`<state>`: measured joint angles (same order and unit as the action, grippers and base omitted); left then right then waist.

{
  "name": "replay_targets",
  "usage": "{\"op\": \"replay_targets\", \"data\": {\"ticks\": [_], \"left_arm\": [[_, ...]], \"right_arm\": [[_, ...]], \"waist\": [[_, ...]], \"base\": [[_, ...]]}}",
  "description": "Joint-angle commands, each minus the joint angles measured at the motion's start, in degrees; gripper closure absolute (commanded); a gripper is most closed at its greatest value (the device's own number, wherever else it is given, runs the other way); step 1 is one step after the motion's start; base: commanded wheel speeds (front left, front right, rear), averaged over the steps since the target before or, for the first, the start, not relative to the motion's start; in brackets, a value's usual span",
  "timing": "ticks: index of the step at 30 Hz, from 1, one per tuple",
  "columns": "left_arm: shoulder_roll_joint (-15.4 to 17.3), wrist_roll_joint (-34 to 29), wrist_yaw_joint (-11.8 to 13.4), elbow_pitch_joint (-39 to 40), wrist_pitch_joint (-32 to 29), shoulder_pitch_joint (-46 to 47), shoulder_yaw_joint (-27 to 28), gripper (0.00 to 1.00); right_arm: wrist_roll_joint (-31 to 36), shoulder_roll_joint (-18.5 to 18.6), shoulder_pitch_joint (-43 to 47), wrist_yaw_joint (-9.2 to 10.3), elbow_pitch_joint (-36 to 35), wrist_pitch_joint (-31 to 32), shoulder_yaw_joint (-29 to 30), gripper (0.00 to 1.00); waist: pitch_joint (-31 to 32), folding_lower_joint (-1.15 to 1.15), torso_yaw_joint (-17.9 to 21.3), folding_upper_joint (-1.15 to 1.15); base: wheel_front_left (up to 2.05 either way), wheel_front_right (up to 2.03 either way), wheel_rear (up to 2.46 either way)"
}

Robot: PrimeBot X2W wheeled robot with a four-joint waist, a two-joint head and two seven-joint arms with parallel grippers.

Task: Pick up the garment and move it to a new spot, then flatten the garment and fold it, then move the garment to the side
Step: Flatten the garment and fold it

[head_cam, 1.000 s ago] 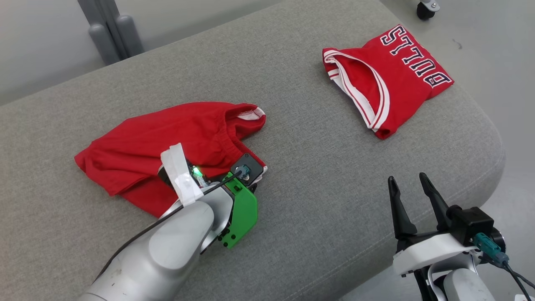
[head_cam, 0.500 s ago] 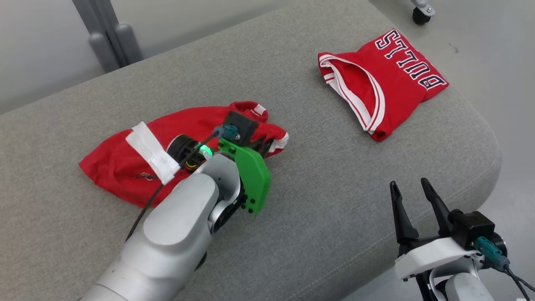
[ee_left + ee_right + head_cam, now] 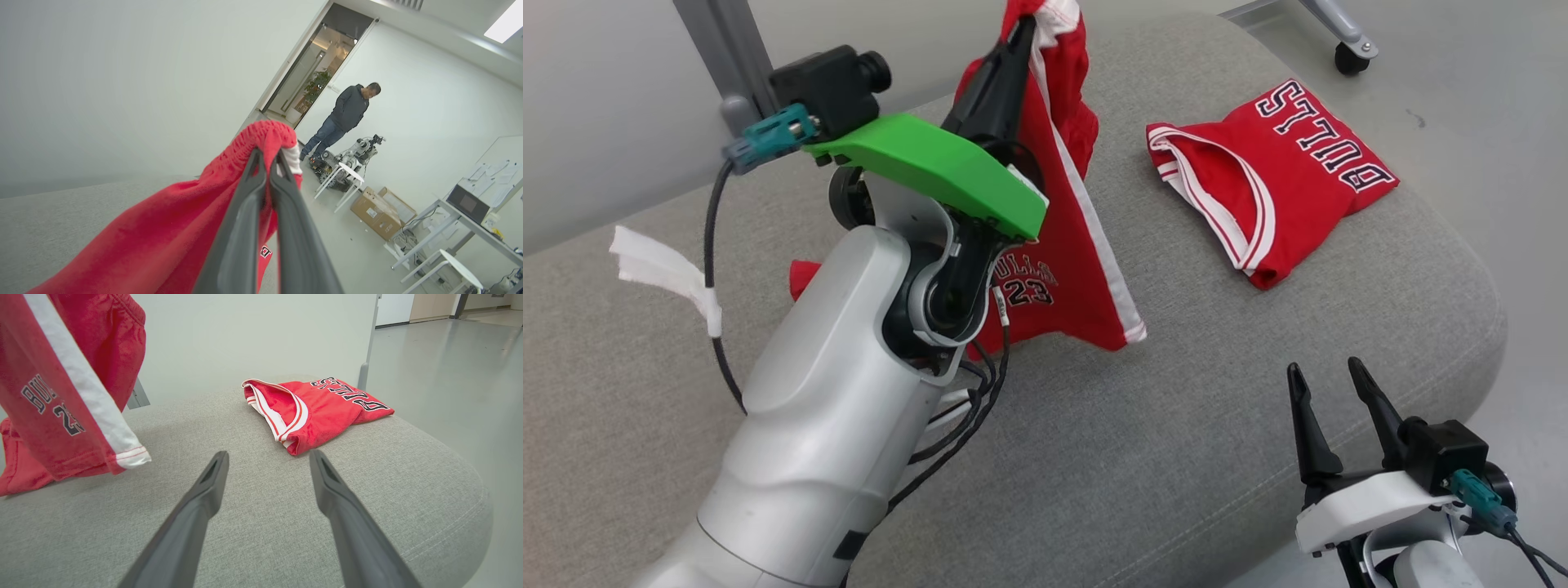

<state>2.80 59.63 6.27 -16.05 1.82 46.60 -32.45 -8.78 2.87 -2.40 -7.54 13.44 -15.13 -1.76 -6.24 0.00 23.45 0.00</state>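
Observation:
The garment [image 3: 1062, 278] is a pair of red shorts with a white side stripe and "BULLS 23" print. It hangs in the air over the grey cushion [image 3: 1176, 425], its lower hem near the surface. My left gripper [image 3: 1023, 28] is raised high and shut on the gathered waistband. In the left wrist view the fingers [image 3: 249, 192] pinch the red cloth [image 3: 163, 228] at the left gripper's [image 3: 267, 153] tips. My right gripper [image 3: 1323, 369] stands open with nothing in it at the cushion's front right edge. In the right wrist view, the garment [image 3: 61, 396] hangs left of the right gripper [image 3: 268, 454].
A folded red Bulls jersey [image 3: 1274, 180] lies at the cushion's far right, also seen ahead of the right fingers [image 3: 314, 408]. A grey post [image 3: 719, 57] stands behind the cushion. A person [image 3: 347, 114], another robot [image 3: 351, 159], cardboard boxes [image 3: 380, 212] and tables stand across the room.
My left gripper shut on the shorts' waistband where they lay on the cushion and lifted them high into the air. The right gripper stayed put and open.

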Motion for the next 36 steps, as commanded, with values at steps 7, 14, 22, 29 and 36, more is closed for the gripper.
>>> {"op": "replay_targets", "data": {"ticks": [7, 14, 22, 29, 36], "left_arm": [[0.3, 7.24, 7.01, 4.57, 12.52, -4.79, 3.06, 1.0], [0.3, 4.07, 6.35, 4.05, 13.32, -19.56, 11.14, 1.0], [0.25, 3.56, 1.31, 1.46, 13.36, -35.41, 19.84, 1.0], [0.24, 6.93, -6.69, -1.05, 13.35, -40.77, 20.78, 0.51], [0.25, 3.85, -10.0, -4.58, 13.35, -43.88, 18.51, 0.0]], "right_arm": [[0.73, 0.06, 0.94, 0.11, -0.48, 0.0, 1.17, 0.0], [1.44, 0.05, 0.76, 0.11, -0.42, 0.0, 2.1, 0.0], [2.92, 0.06, 0.7, 0.11, -0.23, 0.0, 2.59, 0.0], [4.16, 0.09, 0.54, 0.11, 0.11, 0.0, 2.38, 0.0], [4.93, 0.09, 0.61, 0.11, 0.47, 0.0, 2.56, 0.0]], "waist": [[-0.19, 0.0, -2.95, 0.0], [-1.09, 0.0, -7.44, 0.0], [-1.32, 0.0, -13.0, 0.0], [-1.38, 0.0, -17.33, 0.0], [-0.58, 0.0, -19.26, 0.0]], "base": [[0.0, 0.0, 0.0], [0.0, 0.0, 0.0], [0.0, 0.0, 0.0], [0.0, 0.0, 0.0], [0.0, 0.0, 0.0]]}}
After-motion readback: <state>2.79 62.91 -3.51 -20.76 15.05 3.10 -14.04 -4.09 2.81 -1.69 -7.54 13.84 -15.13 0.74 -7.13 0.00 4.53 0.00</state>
